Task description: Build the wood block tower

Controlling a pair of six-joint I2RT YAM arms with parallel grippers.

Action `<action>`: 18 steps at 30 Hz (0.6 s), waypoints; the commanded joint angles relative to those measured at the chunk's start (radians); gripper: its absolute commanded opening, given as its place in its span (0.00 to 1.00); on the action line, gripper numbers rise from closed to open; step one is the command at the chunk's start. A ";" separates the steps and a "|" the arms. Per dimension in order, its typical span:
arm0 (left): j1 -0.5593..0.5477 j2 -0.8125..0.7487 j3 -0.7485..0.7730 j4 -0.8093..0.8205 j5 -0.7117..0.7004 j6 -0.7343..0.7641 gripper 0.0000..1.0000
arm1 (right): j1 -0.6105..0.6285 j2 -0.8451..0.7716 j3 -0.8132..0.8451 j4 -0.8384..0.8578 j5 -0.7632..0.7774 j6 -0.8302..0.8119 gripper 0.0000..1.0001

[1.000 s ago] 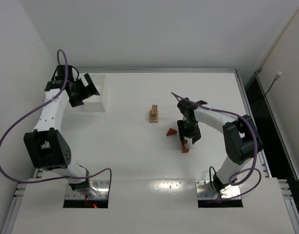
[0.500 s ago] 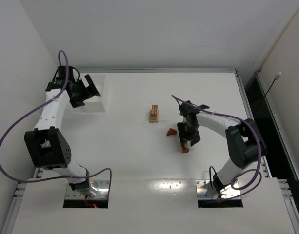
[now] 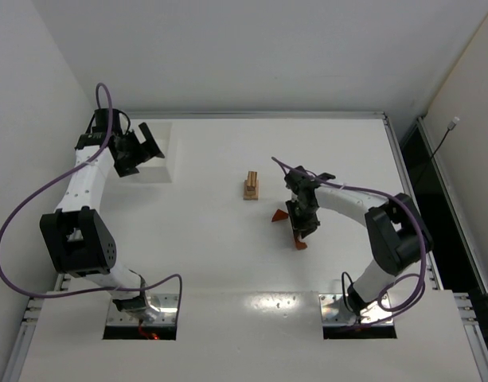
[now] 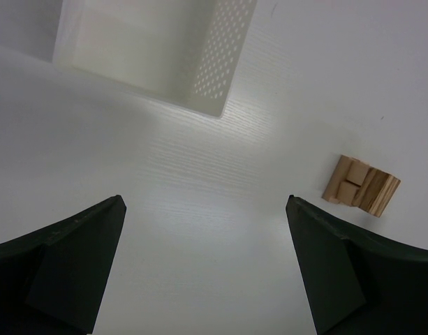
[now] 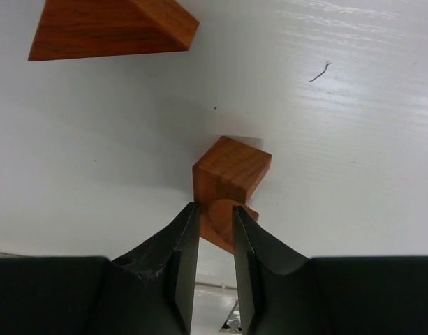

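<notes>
A white tray [image 3: 165, 163] sits at the table's [image 3: 212, 255] far-left corner. The part of its inside that shows in the left wrist view is white floor and 1 perforated wall. The left hand [image 3: 140, 143] hangs over the tray's left part with its fingers [image 4: 74, 258] spread wide and nothing between them.

The tower [image 3: 251, 185] stands near the middle of the table, a little toward the far edge, as a narrow stack of tan blocks, well apart from the tray and from both hands.

Right of the middle and closer to the near edge lie 2 loose pieces. A reddish-brown wedge [image 3: 280, 215] rests flat on the table, and a reddish-brown block [image 3: 301, 244] lies near it, toward the near edge. The right hand [image 3: 302, 228] is down at the table over this block, its fingers [image 5: 179, 258] drawn close but not yet gripping the block. Bare white table lies around the tower on every side.
</notes>
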 commanded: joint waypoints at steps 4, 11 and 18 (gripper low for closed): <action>0.015 -0.032 0.003 0.023 0.006 -0.012 1.00 | 0.009 0.039 0.024 0.020 0.005 0.023 0.24; 0.015 -0.023 0.003 0.023 0.006 -0.012 1.00 | 0.009 0.050 0.033 0.020 0.014 0.023 0.31; 0.015 -0.013 0.003 0.023 0.006 -0.012 1.00 | 0.009 0.050 0.022 0.020 0.014 0.023 0.44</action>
